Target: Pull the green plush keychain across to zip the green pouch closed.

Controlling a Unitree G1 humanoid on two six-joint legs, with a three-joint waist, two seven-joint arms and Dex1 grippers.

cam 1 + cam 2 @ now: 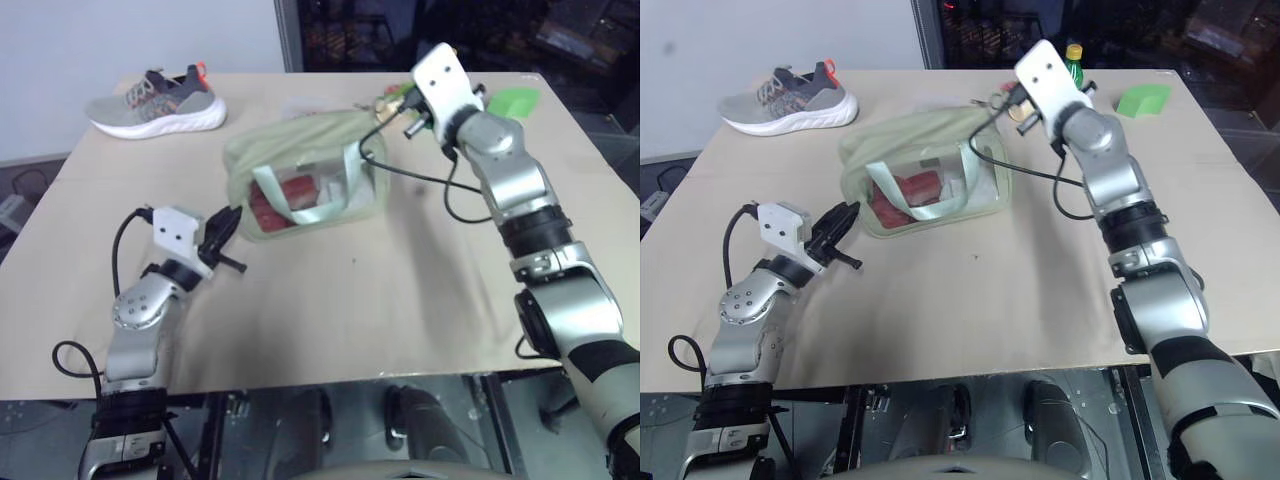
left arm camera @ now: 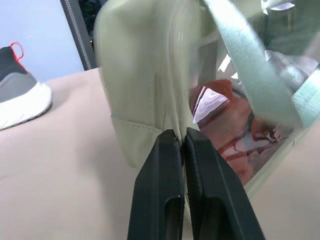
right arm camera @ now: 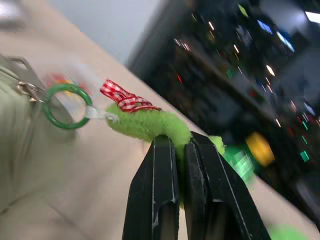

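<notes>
The green pouch (image 1: 300, 165) lies mid-table, sage fabric with clear sides, strap handles, and red items inside. My left gripper (image 1: 224, 226) is at the pouch's left end. In the left wrist view its black fingers (image 2: 167, 165) are shut together on the end seam of the green pouch (image 2: 135, 75). My right gripper (image 1: 1002, 100) hovers over the pouch's far right corner. It is shut on the green plush keychain (image 3: 147, 125), a fuzzy lime plush with a red checked ribbon. The keychain's green ring (image 3: 67, 106) links to a metal clasp at the zipper.
A grey and white sneaker (image 1: 158, 102) sits at the far left of the table. A bright green wedge block (image 1: 1143, 100) and a green bottle with a yellow cap (image 1: 1073, 54) stand at the far right, behind my right arm. Bare tabletop (image 1: 380, 300) lies in front of the pouch.
</notes>
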